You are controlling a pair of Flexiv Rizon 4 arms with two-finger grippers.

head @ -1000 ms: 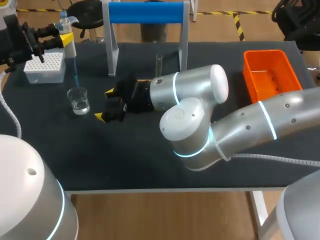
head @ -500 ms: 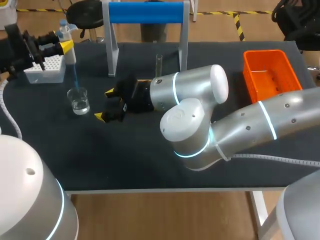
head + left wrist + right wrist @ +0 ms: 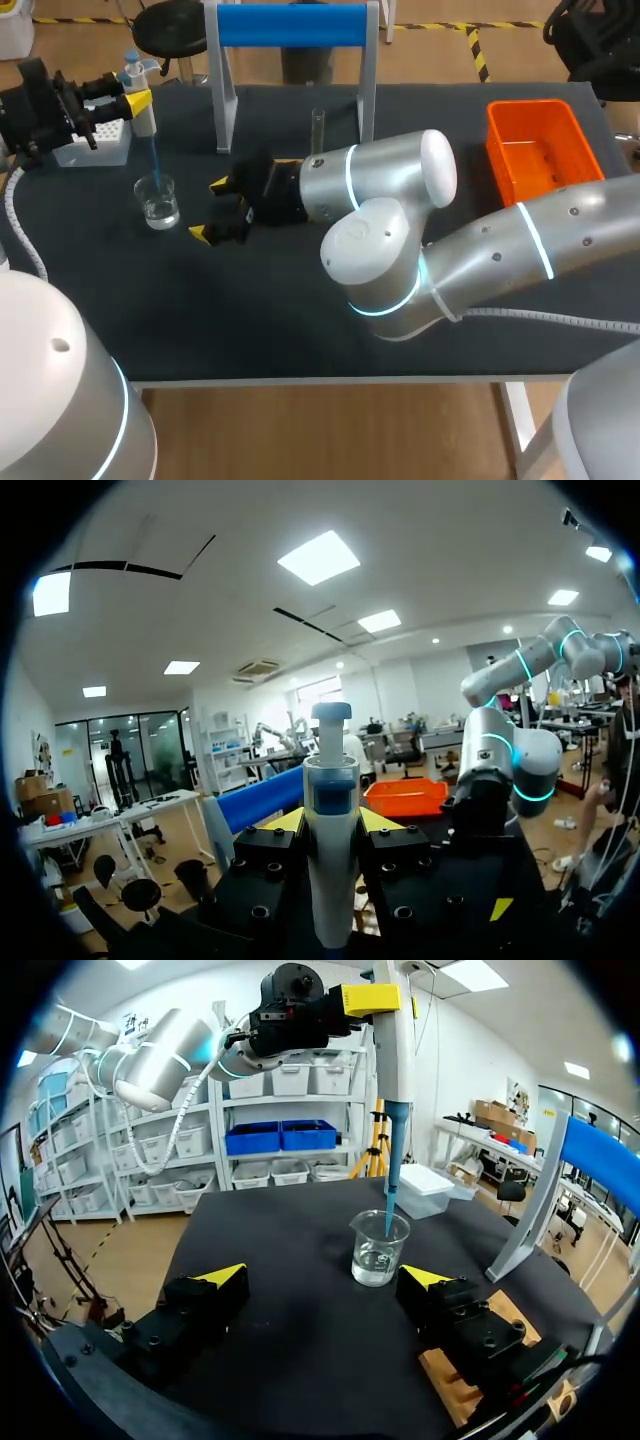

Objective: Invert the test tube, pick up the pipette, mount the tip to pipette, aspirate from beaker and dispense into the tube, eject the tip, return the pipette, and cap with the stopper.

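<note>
Pinching the pipette (image 3: 140, 95) upright in the left jaws at the table's (image 3: 300, 320) 10 o'clock, squeezing its body from both sides, and dipping its blue tip (image 3: 389, 1195) into the mouth of the beaker (image 3: 158, 200) of clear liquid; cannot tell if touching the liquid. Hovering the right jaws low over the table at the beaker's 3 o'clock, spread wide, gripping nothing, pointing at the beaker. Noting the test tube (image 3: 318, 128) standing upright at the table's 12 o'clock beside the blue stand (image 3: 292, 25), the tip box (image 3: 95, 145) just beside the left jaws, and the orange bin (image 3: 540, 150) at 2 o'clock.
</note>
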